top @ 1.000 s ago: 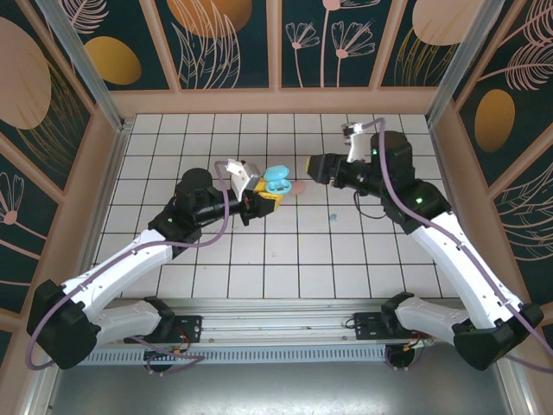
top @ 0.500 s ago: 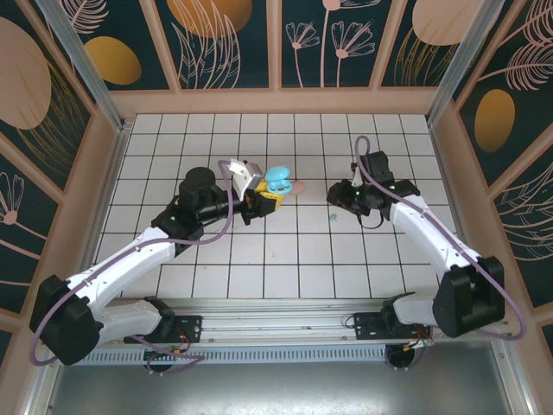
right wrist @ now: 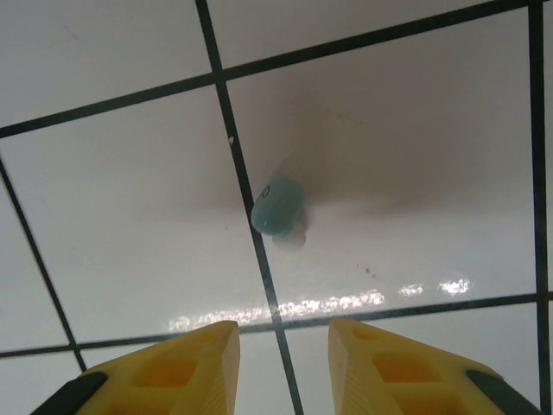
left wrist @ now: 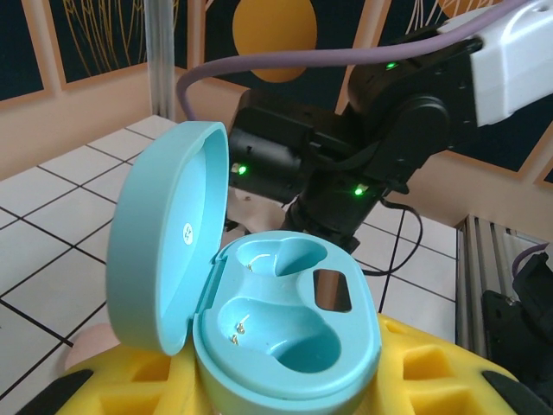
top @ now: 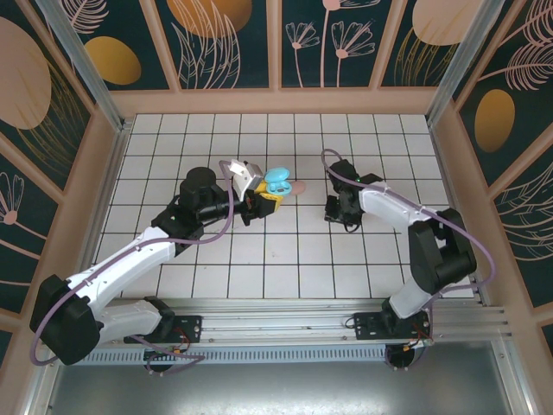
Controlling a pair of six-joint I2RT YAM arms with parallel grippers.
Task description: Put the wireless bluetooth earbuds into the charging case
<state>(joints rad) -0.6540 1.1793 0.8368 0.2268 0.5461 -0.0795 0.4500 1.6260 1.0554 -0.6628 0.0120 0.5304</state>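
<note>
Earbud (right wrist: 278, 207), light blue: our right gripper (right wrist: 283, 333) jaws stand apart, empty; it lies dead ahead of the gap on the tabletop (right wrist: 130, 216), long axis roughly along approach. Farther off, left gripper (top: 259, 197) clamps the open charging case (left wrist: 285, 337). We judge right arm nearer.

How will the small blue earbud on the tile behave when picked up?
The blue earbud looks rounded and glossy, so it may slip or roll. It is tiny against the right gripper, so probably very light.

Arms (top: 130, 259) white w/ black joints, purple cables (left wrist: 285, 62), green LEDs (left wrist: 359, 188), yellow pincer fingers (right wrist: 181, 367).
</note>
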